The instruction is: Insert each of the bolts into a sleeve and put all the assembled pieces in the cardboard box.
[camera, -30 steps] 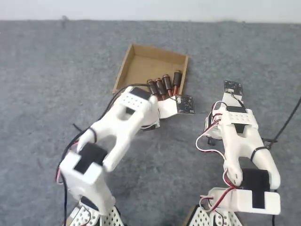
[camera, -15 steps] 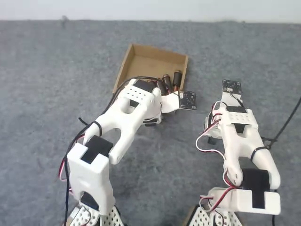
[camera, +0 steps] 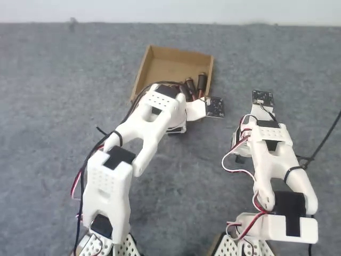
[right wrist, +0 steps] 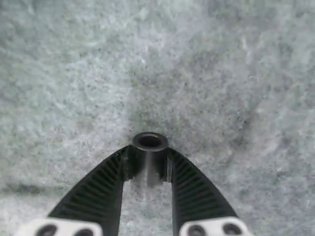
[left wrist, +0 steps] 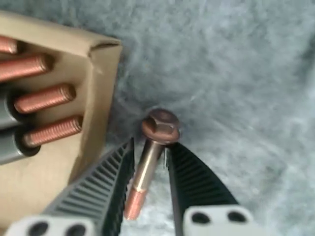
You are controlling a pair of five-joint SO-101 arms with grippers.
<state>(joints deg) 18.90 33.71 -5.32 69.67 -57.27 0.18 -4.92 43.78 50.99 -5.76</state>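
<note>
Grey carpeted table (camera: 53, 106) bearing the cardboard box (camera: 170, 66). Several assembled pieces (left wrist: 44, 98) lie side by side inside the box, threaded ends protruding from their grey sleeves. Just outside the box wall, the left gripper (left wrist: 147, 164) straddles the shank of a copper-coloured bolt (left wrist: 152, 145), whose hex head projects beyond the fingertips. Well apart from the box, the right gripper (right wrist: 149, 160) pinches a dark sleeve (right wrist: 149, 147), its open bore facing the wrist camera.

We see the left arm (camera: 154, 114) covering a corner of the cardboard box (camera: 169, 68) and some assembled pieces (camera: 201, 82) inside; the left wrist view's edge cuts off their sleeves (left wrist: 9, 147).
</note>
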